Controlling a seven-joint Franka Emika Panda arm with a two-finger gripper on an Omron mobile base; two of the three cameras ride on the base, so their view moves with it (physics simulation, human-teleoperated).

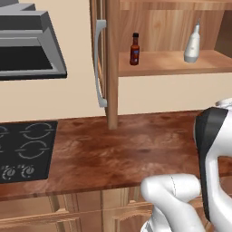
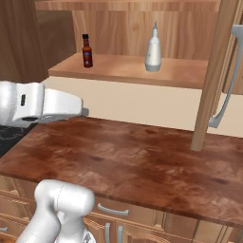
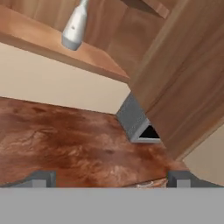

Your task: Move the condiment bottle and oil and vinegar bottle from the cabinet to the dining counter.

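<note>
Jaws spread wide and empty, the gripper hangs high over the counter; upper frame, the condiment bottle and oil and vinegar bottle wait on the cabinet shelf. A level approach seems wisest.

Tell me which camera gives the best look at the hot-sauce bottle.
The left base view: the hot-sauce bottle stands whole on the cabinet shelf, dark cap and label plain. The right base view shows it whole too, about as large and bright.
</note>
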